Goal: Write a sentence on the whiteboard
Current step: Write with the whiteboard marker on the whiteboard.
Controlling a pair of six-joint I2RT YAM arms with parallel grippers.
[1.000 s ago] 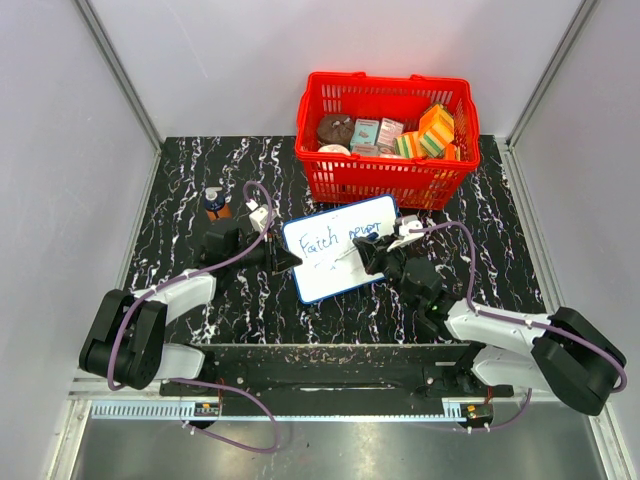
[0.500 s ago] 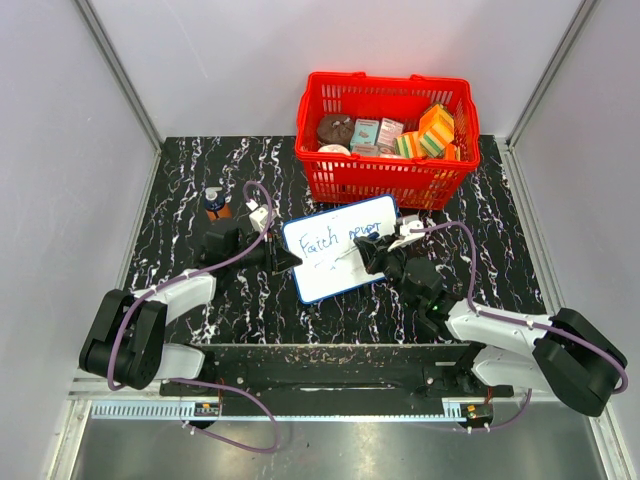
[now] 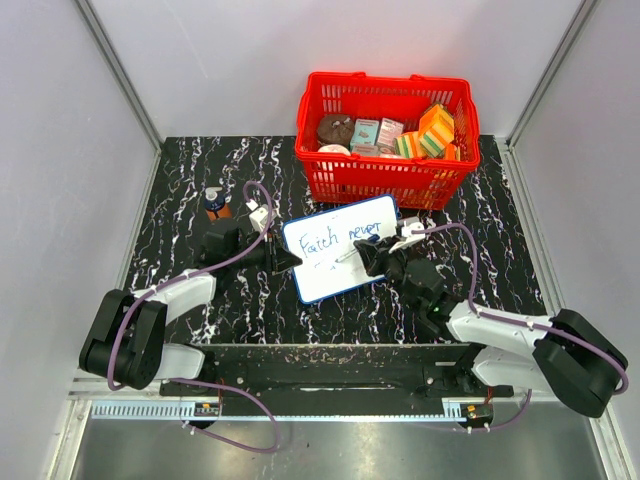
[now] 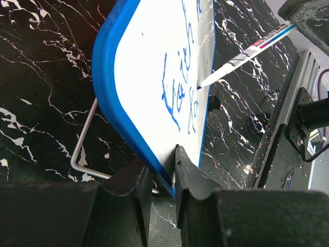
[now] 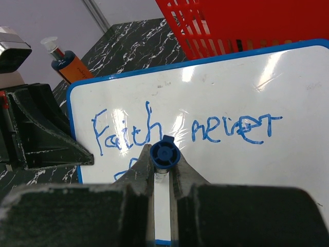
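The whiteboard point(image 3: 330, 275) stands tilted on the black marbled table point(image 3: 180, 240), with the red basket point(image 3: 385, 178) just behind it. The sentence point(image 5: 236, 128) reads "Faith never". Blue strokes beneath "Faith" are half hidden by the right gripper and cannot be read. The left gripper point(image 4: 160, 177) is clamped on the whiteboard's left edge. The right gripper point(image 5: 163, 160), at the whiteboard's right, pinches the marker, whose tip is at the board's face.
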